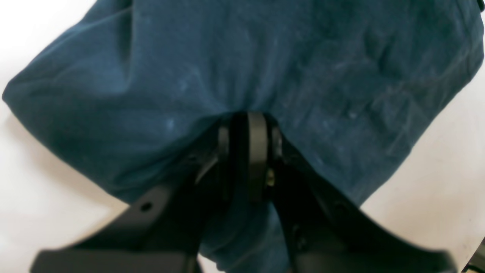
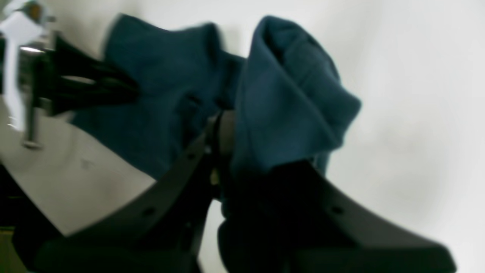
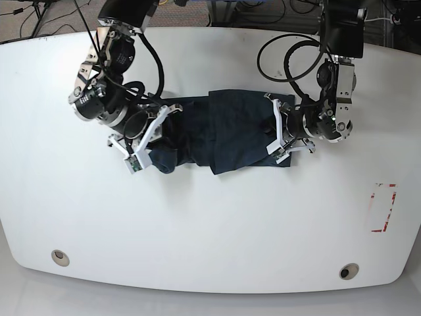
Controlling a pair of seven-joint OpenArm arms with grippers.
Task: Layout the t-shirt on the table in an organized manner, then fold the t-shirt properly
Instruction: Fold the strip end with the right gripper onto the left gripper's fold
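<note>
Both hands, left hand [image 3: 276,131] and right hand [image 3: 152,128], pinch the bunched navy t-shirt [image 3: 217,135] at centre frame; spreading it flat on the counter [image 3: 210,230] likely comes next.

Dark floor [image 3: 52,16] shows along the top edge of the base view, behind the worktop, with loose black cables [image 3: 26,13] trailing across it at top left. More dark clutter sits top centre, too small to identify. A pale grey strip of floor [image 3: 197,304] runs below the near edge. Light is even and bright from overhead, shadows soft.
</note>
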